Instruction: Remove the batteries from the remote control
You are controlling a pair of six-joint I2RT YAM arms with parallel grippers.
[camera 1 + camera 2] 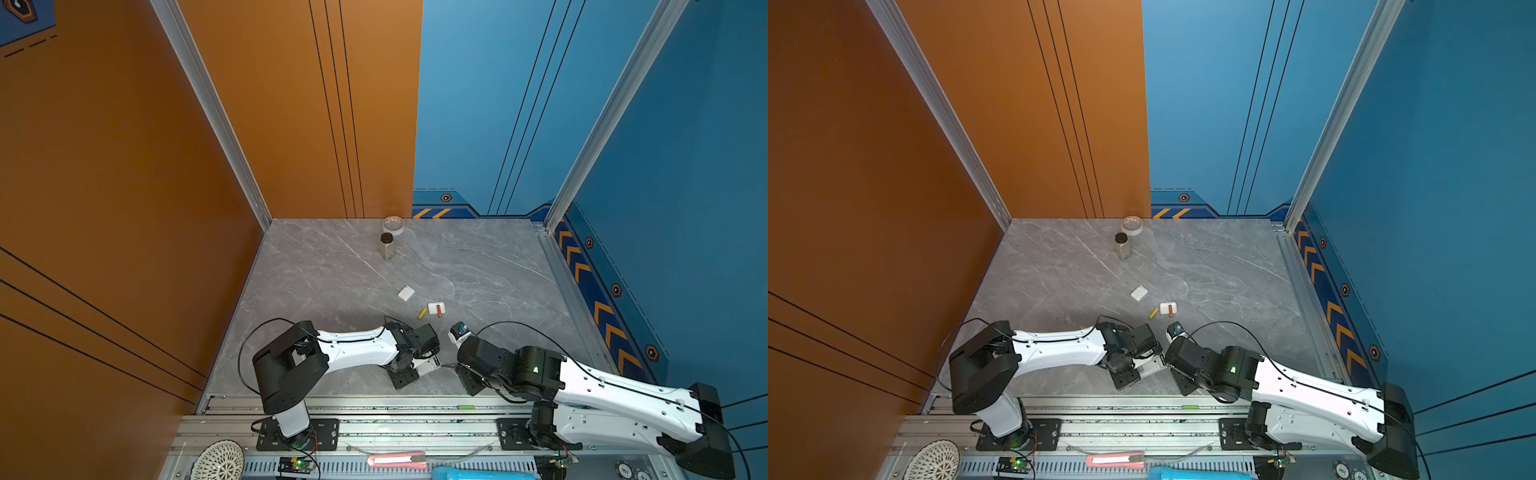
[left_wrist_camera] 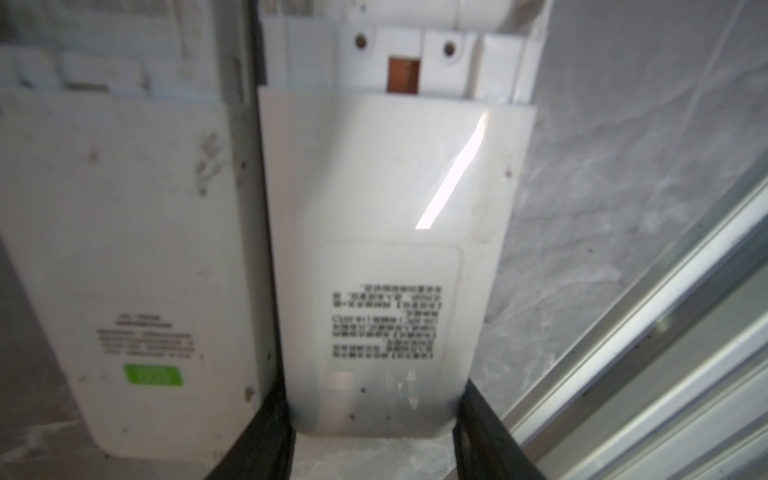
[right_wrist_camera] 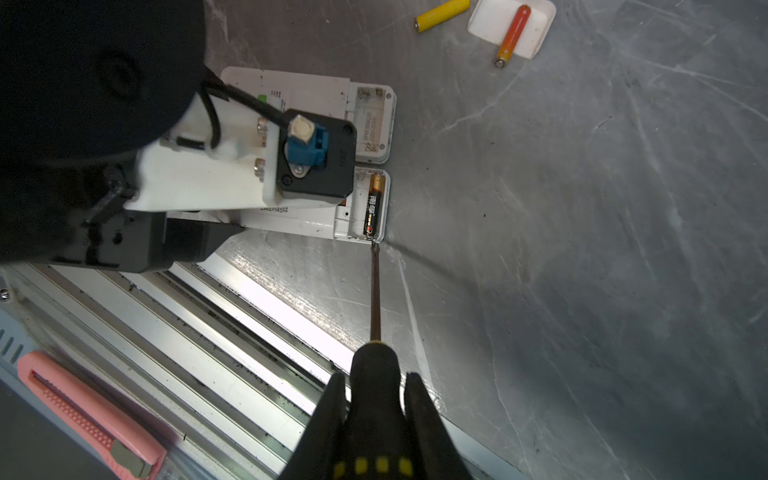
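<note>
Right claw (image 3: 375, 386): nearly closed, clamped on the black handle of screwdriver (image 3: 375, 307); blade tip at near end of the batt. bay; touching the cell end or just shy, can't tell
Left claw (image 2: 372, 415): approx half open; fingers pressed on both long sides of held remote (image 2: 382, 232), pinning it to table (image 1: 332, 282)
Black cell (image 3: 374, 206): seated in outer slot of held remote's bay, near edge of table, centre; inner slot hidden behind cam
Yellow cell (image 3: 442, 14): out; loose on table, just far of the remotes
Orange cell (image 3: 512, 35): out; lies across white cover (image 3: 484, 20), right of yellow cell
Handling: prob. light, stiff, smooth & round; likely to roll or slip; spring contact may make it pop; lever at the end w/ tip, then pinch mid-body across its width
Second remote (image 3: 370, 120): just beside held remote, far side; bay looks empty
Further out: spare cover (image 1: 406, 293) left of the loose cells; bottle (image 1: 387, 246) & tape roll (image 1: 393, 224) by far wall
</note>
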